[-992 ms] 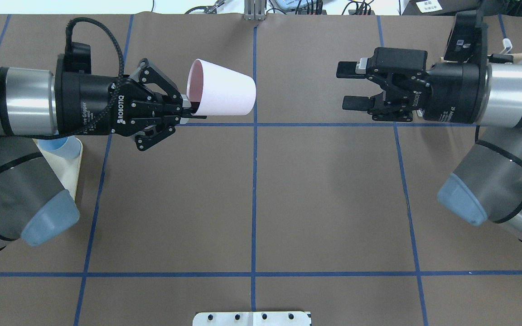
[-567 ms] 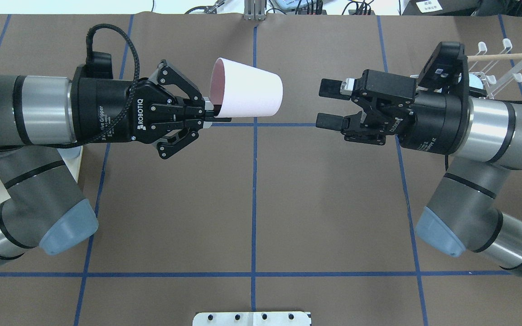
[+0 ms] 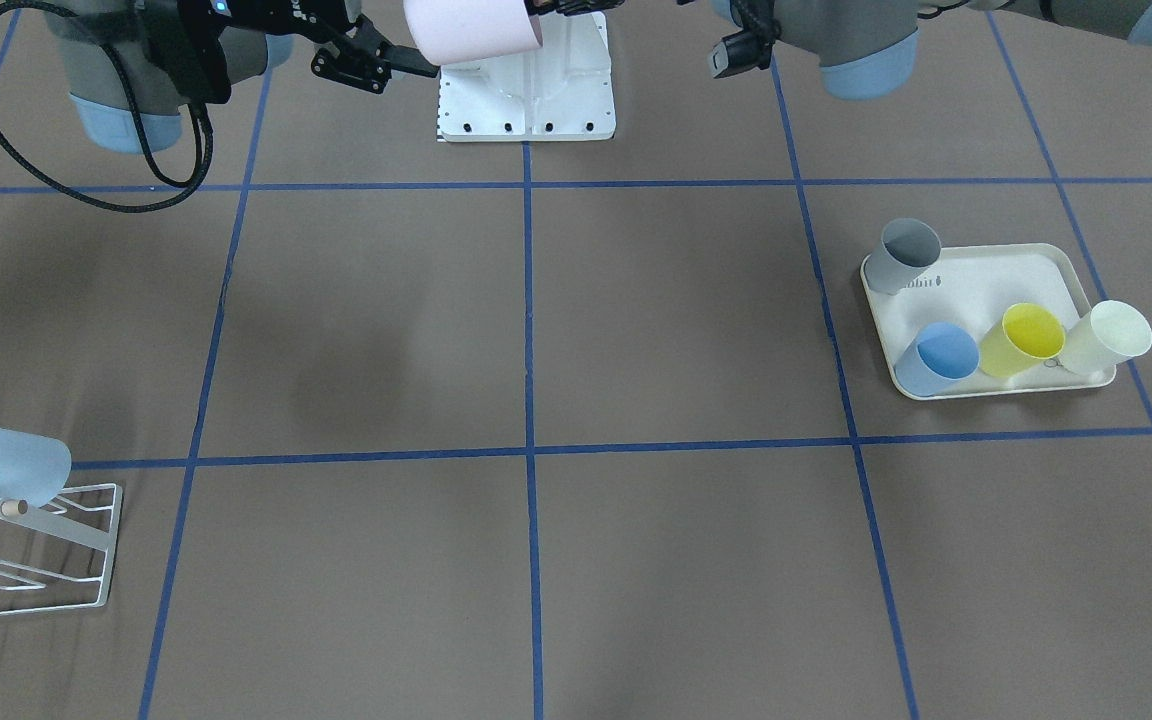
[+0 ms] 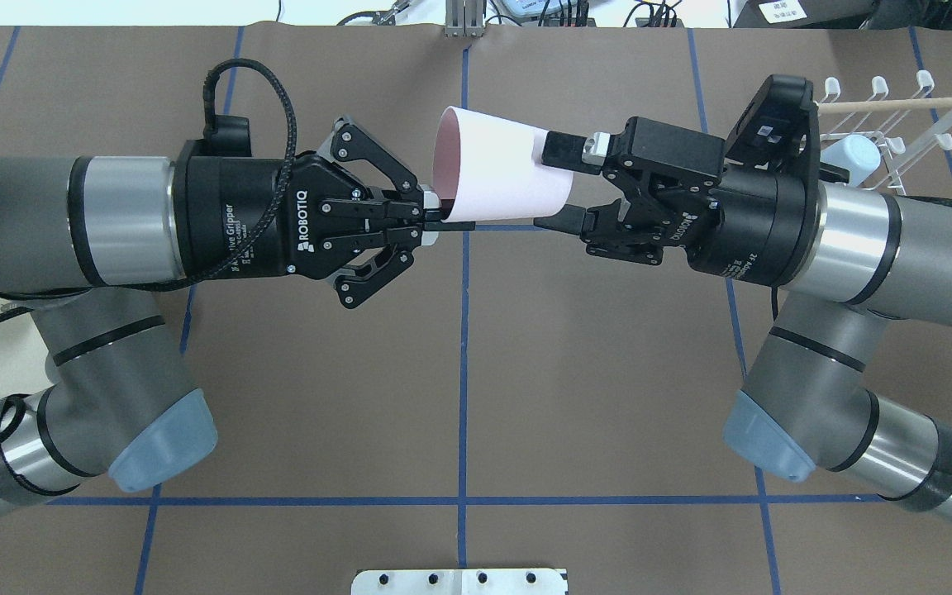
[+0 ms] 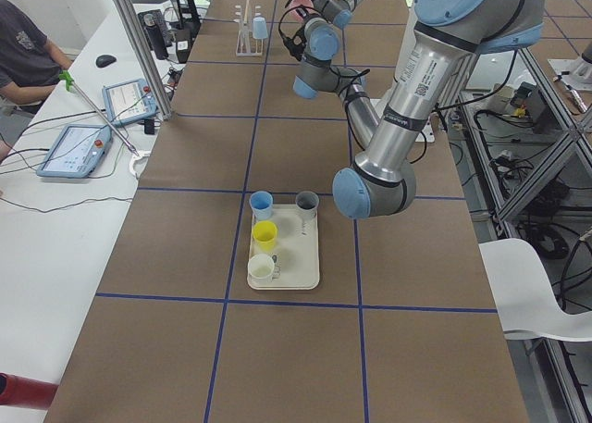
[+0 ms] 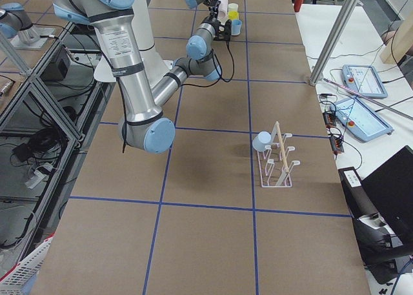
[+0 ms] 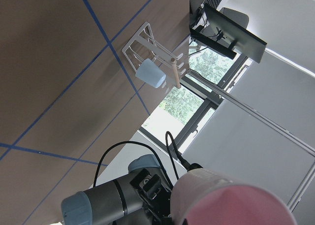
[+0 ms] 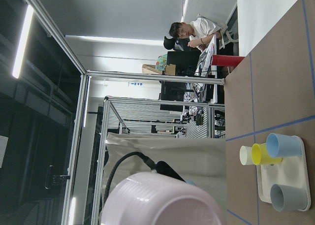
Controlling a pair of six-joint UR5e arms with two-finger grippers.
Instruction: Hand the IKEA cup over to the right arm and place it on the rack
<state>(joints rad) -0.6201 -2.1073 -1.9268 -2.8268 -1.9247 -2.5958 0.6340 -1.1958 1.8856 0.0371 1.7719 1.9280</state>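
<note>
Pinching the pale pink plastic cup (image 4: 501,178) with my left fingers (image 4: 400,216); my right fingers (image 4: 560,147) are straddling it unclamped, so releasing now is risking a drop.

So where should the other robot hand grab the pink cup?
At its narrow closed bottom, coming from the robot's right. The pink cup lies sideways in the air; the left gripper pinches the rim at its open mouth, so the bottom end is free. The right gripper straddles it there, fingers open.
</note>
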